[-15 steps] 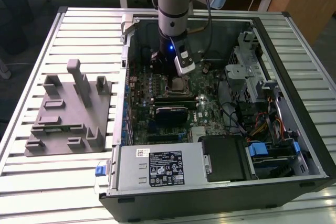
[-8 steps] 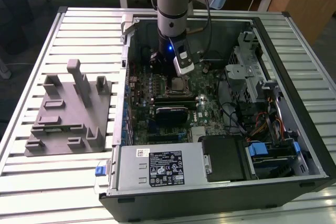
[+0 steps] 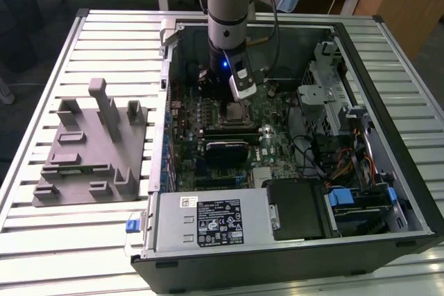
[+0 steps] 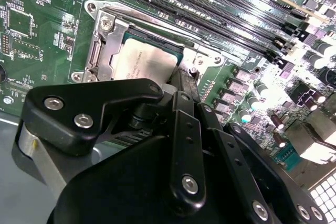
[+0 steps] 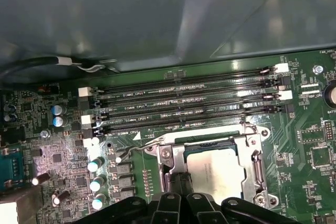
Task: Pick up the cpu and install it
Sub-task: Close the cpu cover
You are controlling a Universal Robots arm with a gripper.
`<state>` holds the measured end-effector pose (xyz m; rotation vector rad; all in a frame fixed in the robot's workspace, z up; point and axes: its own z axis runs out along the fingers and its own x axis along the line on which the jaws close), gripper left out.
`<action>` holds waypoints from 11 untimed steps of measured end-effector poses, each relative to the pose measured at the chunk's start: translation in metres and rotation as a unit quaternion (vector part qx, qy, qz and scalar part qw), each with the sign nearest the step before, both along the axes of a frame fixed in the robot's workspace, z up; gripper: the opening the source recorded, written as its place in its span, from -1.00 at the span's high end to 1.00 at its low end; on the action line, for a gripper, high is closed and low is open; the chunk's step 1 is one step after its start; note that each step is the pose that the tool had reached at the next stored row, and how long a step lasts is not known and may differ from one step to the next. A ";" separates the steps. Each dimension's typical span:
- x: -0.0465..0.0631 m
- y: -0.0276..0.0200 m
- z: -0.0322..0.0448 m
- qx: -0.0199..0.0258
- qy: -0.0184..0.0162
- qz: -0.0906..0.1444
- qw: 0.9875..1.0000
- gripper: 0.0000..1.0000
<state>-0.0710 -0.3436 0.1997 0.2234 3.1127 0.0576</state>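
second wrist view: cpu (image 4: 143, 61) sits in socket frame (image 4: 101, 51) (claw (image 4: 181, 85) at edge).

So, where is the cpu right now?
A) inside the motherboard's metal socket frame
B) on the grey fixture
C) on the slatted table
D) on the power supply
A: the cpu lies within the socket frame, beside the memory slots.

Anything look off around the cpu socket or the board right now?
Nothing stands out. The cpu lies inside the metal socket frame, its visible edges roughly square to the frame in both wrist views. The tool covers one side of it, so full seating can't be confirmed.
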 end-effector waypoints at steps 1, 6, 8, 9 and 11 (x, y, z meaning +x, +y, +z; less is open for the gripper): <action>0.000 0.0000 -0.0001 0.000 0.000 0.000 1.000 0.79; 0.000 0.0000 -0.0003 0.000 0.000 0.000 1.000 0.79; -0.001 0.0000 -0.0005 0.000 0.000 0.000 1.000 0.79; -0.001 0.0000 -0.0005 0.000 0.000 0.000 1.000 0.79; -0.001 0.0000 -0.0007 0.000 0.000 0.000 1.000 0.79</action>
